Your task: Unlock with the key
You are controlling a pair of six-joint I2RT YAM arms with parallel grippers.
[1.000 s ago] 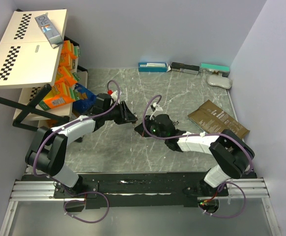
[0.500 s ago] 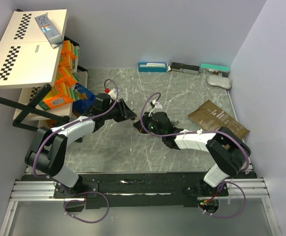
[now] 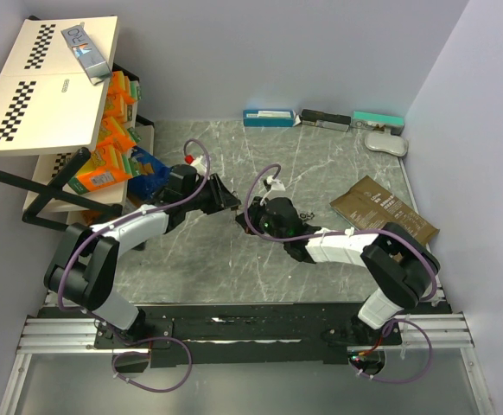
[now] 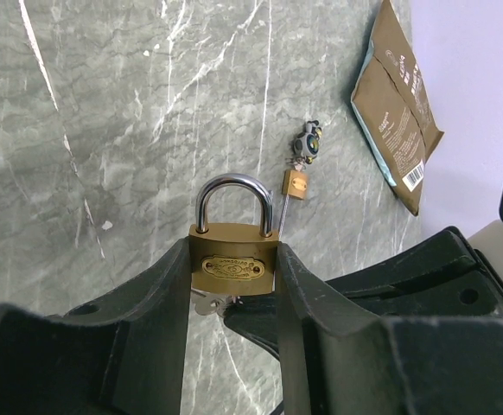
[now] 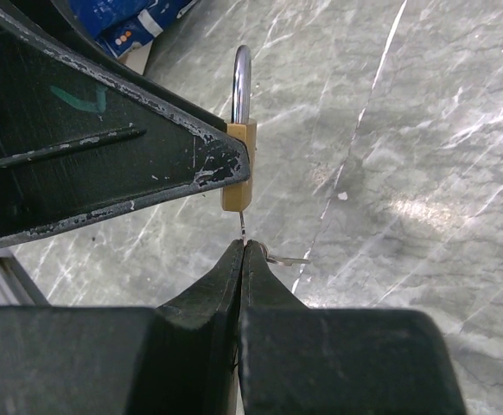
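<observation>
**Both left gripper and right gripper edged toward the table's far side**

Left clamps the padlock above the table; right pinches the key at its keyhole. Off-axis turning could bend the key or loosen the padlock.

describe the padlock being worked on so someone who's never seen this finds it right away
Look at the middle of the grey marble table, where the two arms meet. The left gripper clamps a brass padlock by its sides, the right gripper pinching a key at its base. Unlike the smaller padlock lying loose toward the brown pouch, it is large and gripped.
</observation>
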